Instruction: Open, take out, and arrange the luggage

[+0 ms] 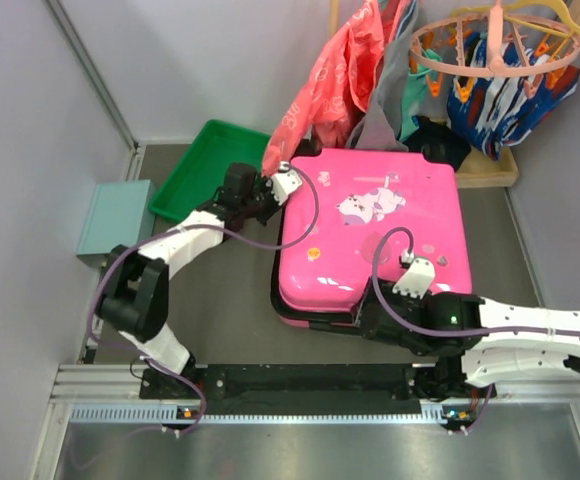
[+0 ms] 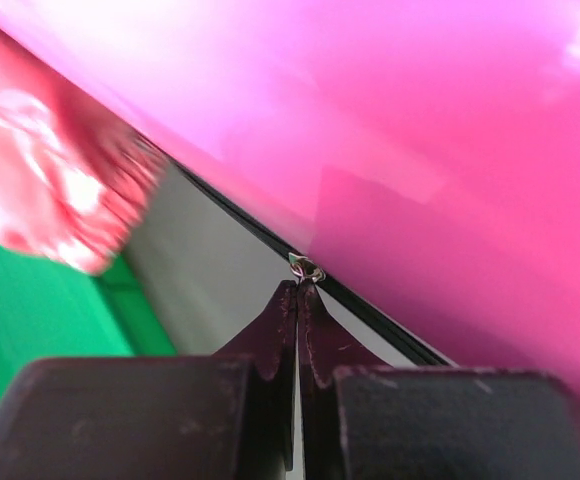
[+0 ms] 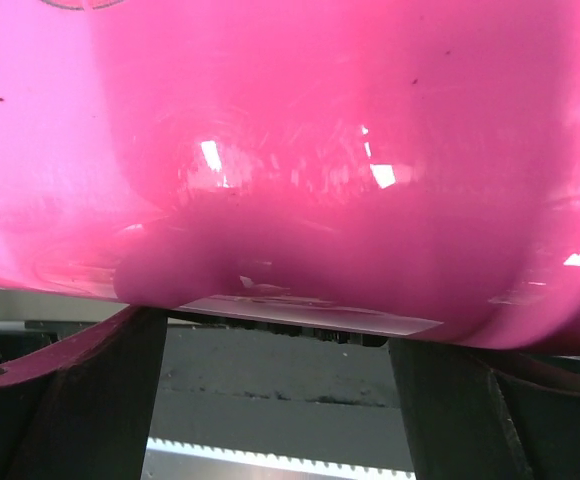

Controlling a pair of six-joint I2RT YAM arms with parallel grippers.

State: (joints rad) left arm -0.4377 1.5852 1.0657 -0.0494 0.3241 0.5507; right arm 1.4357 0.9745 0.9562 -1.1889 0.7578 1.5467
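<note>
Luggage (image 1: 370, 235) lies flat and closed mid worktop (image 1: 230, 300), green tray (image 1: 195, 170) near its far-left corner. Step looks like opening, the unzip. Right end effector (image 3: 275, 328) has fingers apart, straddling the shell's near edge, likely bracing. Left end effector (image 2: 298, 285) has fingers together, pinching a small metal zipper pull (image 2: 306, 267) at the left seam. Next move probably needs a steady drag along the seam without slipping. Cartoon sticker (image 1: 370, 205) on lid, no readable text or brand

tray (image 1: 195, 170) left of luggage (image 1: 370, 240), box (image 1: 115, 220) left of tray, clothes (image 1: 340, 80) behind luggage
</note>
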